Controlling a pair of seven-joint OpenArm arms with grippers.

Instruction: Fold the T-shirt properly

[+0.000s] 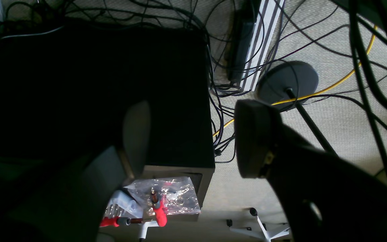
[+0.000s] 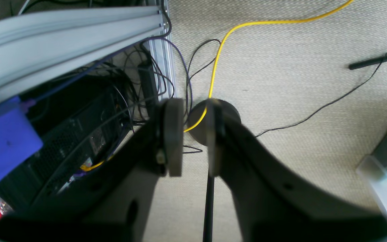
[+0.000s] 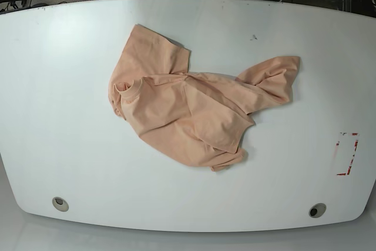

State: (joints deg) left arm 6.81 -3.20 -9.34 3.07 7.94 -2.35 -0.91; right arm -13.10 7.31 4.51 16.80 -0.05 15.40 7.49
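The peach T-shirt [image 3: 188,107] lies crumpled in the middle of the white table [image 3: 64,139] in the base view. Its ribbed collar [image 3: 124,89] is at the left, one sleeve points up left, another part stretches out to the right. No smiley print shows. Only small parts of my arms show at the top edge of the base view. My left gripper [image 1: 190,137] is open and empty, hanging over the floor beside a black box. My right gripper [image 2: 193,136] is open a little, empty, over carpet and cables. The shirt is not in either wrist view.
A red-marked rectangle [image 3: 346,154] is on the table's right side. Two round holes [image 3: 59,204] [image 3: 317,210] sit near the front edge. The wrist views show a black computer case [image 1: 96,90], a round stand base [image 1: 287,82], a yellow cable [image 2: 220,50] and an aluminium rail [image 2: 62,37].
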